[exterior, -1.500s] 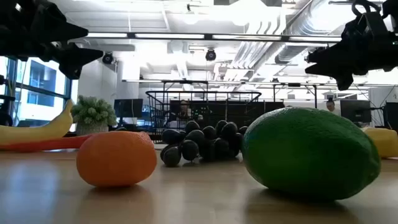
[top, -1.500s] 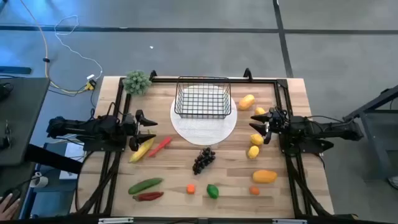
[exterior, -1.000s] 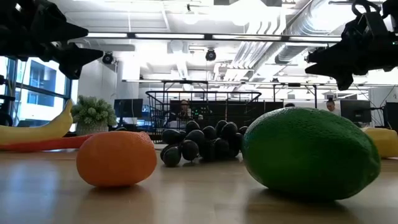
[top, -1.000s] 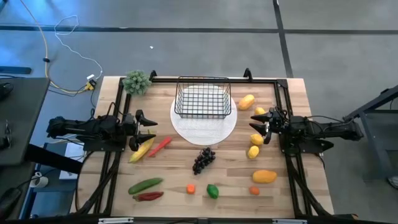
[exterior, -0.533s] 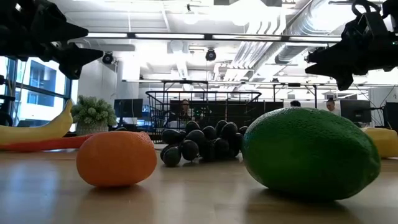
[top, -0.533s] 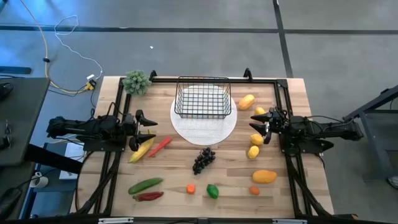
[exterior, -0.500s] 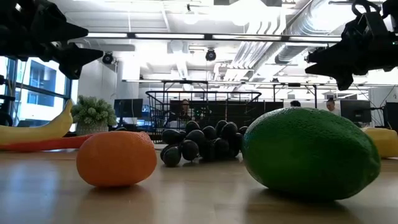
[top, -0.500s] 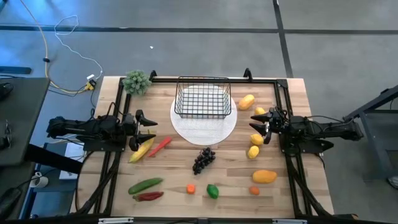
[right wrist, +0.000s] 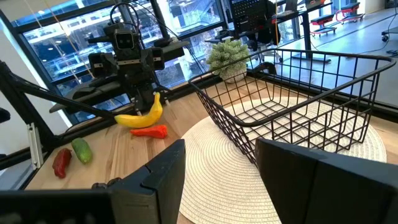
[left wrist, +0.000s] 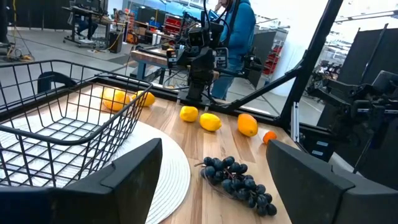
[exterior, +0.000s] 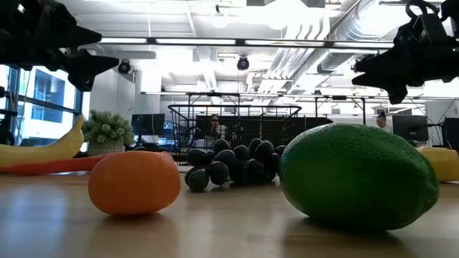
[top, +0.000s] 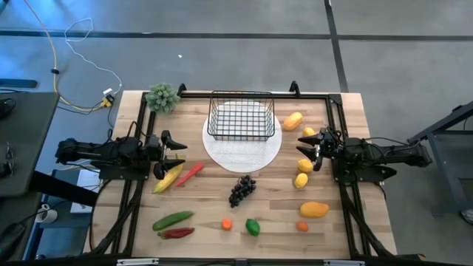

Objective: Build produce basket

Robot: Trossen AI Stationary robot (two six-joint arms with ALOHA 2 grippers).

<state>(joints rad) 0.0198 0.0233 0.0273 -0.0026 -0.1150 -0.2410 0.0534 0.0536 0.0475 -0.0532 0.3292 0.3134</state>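
Note:
The black wire basket (top: pixel 241 115) stands empty on a round white plate (top: pixel 242 150) at the table's far middle. Around it on the wood lie a banana (top: pixel 168 177), a red chilli (top: pixel 190 173), a dark grape bunch (top: pixel 242 189), lemons (top: pixel 304 165), a mango (top: pixel 314 210), a cucumber (top: pixel 172 219), a green fruit (top: pixel 253 227) and small oranges (top: pixel 226 224). My left gripper (top: pixel 176 153) hovers open above the banana's far end. My right gripper (top: pixel 308 148) hovers open among the lemons at the right. Both are empty.
A spiky grey-green leafy bunch (top: pixel 162 97) stands at the far left corner. A dark red pepper (top: pixel 176 233) lies by the cucumber near the front edge. Black frame rails (top: pixel 334 111) run along the table's sides. People show in the room beyond the table (left wrist: pixel 236 28).

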